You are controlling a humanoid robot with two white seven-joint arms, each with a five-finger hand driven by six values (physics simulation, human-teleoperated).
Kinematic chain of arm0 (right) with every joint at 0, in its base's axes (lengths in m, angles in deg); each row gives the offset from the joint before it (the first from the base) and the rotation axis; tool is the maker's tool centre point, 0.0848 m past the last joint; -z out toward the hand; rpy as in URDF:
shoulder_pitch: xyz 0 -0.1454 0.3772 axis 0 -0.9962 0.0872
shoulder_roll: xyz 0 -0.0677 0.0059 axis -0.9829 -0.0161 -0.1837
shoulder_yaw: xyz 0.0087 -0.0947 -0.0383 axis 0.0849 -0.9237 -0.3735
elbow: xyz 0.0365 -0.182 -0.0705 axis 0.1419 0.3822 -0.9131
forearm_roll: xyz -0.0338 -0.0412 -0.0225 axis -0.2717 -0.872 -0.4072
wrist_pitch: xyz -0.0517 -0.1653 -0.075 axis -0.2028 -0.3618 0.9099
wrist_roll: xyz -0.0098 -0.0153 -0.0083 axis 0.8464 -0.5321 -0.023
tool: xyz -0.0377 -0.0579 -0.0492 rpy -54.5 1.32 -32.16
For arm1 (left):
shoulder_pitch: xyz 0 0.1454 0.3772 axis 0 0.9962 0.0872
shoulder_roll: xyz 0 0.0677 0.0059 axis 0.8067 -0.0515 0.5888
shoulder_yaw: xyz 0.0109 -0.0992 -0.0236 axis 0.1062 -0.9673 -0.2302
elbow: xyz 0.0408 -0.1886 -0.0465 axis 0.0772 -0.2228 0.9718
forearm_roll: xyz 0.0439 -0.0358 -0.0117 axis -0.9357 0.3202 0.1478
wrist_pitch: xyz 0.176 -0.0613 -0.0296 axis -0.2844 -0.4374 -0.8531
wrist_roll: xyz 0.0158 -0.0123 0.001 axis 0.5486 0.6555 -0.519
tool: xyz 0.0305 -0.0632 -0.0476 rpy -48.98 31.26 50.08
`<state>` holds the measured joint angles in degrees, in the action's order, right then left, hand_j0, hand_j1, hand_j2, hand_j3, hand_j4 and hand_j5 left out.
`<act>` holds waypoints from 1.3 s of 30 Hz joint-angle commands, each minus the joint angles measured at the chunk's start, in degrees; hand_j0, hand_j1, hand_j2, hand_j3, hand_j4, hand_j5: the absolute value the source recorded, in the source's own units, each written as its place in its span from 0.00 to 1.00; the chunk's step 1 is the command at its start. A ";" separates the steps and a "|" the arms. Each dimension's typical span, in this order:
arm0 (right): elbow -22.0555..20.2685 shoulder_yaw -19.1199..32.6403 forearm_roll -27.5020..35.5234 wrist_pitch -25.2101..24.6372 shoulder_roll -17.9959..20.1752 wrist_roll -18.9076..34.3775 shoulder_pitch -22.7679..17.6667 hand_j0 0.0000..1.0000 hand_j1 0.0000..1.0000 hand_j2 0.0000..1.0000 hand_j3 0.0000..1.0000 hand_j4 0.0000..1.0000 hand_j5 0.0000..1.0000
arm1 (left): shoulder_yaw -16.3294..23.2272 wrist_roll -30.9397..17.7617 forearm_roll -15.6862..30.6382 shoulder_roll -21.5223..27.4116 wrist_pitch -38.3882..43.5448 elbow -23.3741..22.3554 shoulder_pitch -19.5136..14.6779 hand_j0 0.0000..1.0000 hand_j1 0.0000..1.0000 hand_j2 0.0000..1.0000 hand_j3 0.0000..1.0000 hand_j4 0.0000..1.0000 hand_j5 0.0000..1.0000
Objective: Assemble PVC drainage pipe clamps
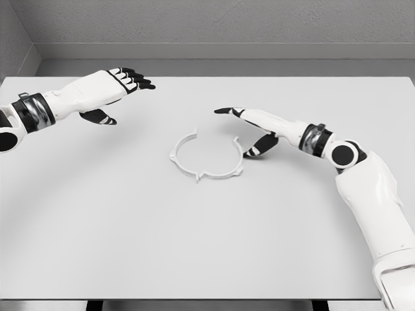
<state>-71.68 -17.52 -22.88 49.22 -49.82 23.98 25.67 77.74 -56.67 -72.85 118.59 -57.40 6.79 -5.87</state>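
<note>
At the upper left of the frame the left hand (pixel 120 87) hovers over the white bench (pixel 97 227), palm down, its dark-tipped fingers (pixel 139 81) stretched out flat toward the right and the thumb hanging below; it holds nothing. Its white arm comes in from the left edge.

Near the middle of the frame the clamp (pixel 206 155) lies flat on the bench: a thin white ring, open at the top, with small lugs on its outer rim. It is well apart from the left hand.

Just right of the clamp, the right hand (pixel 256 129) is open and empty, fingers pointing left and the thumb (pixel 258 148) reaching down close beside the ring's right edge; whether it touches is unclear. The right arm runs down to the lower right corner.
</note>
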 commanded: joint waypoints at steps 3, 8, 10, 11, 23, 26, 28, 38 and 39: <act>-0.14 0.06 0.48 -0.13 -0.64 -0.01 0.09 1.00 1.00 1.00 1.00 1.00 1.00 | -0.06 0.02 0.37 -0.01 0.06 0.00 -0.09 1.00 1.00 1.00 1.00 1.00 1.00; -0.32 0.06 0.48 -0.13 -0.99 -0.01 0.35 1.00 1.00 1.00 1.00 1.00 1.00 | -0.06 0.02 0.37 -0.01 0.06 0.00 -0.09 1.00 1.00 1.00 1.00 1.00 1.00; -0.23 0.06 0.48 -0.13 -1.08 -0.01 0.26 1.00 1.00 1.00 1.00 1.00 1.00 | -0.06 0.02 0.37 -0.01 0.06 0.00 -0.09 1.00 1.00 1.00 1.00 1.00 1.00; -0.23 0.32 0.48 -0.13 -0.90 -0.01 0.26 1.00 1.00 1.00 1.00 1.00 1.00 | -0.06 0.02 0.46 -0.01 0.06 0.00 -0.09 1.00 1.00 1.00 1.00 1.00 1.00; 0.74 15.36 1.97 -0.13 15.53 -0.01 -0.35 1.00 1.00 1.00 1.00 1.00 1.00 | -0.06 0.02 0.37 0.08 0.06 0.00 -0.18 1.00 1.00 1.00 1.00 1.00 1.00; 0.56 15.36 2.94 -0.13 21.24 -0.01 -1.14 1.00 1.00 1.00 1.00 1.00 1.00 | 0.03 0.02 0.37 -0.01 0.06 0.00 -0.18 1.00 1.00 1.00 1.00 1.00 1.00; 0.47 15.44 2.94 -0.13 22.12 -0.01 -1.58 1.00 1.00 1.00 1.00 1.00 1.00 | 0.20 0.02 -0.07 -2.12 0.06 0.00 0.00 1.00 1.00 1.00 1.00 1.00 1.00; -2.43 12.28 2.59 -0.13 21.51 -0.01 -2.99 1.00 1.00 1.00 1.00 1.00 1.00 | 0.91 -0.16 -6.66 -11.35 0.06 -6.05 -0.79 1.00 1.00 1.00 1.00 1.00 1.00; -2.60 12.54 2.68 -0.13 21.51 -0.01 -2.99 1.00 1.00 1.00 1.00 1.00 1.00 | 0.91 -0.16 -7.36 -11.96 0.06 -7.55 -1.58 1.00 1.00 1.00 1.00 1.00 1.00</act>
<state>-74.02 -4.81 -20.89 49.24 -28.57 23.99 22.69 78.74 -56.85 -79.28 108.03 -57.39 1.38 -7.89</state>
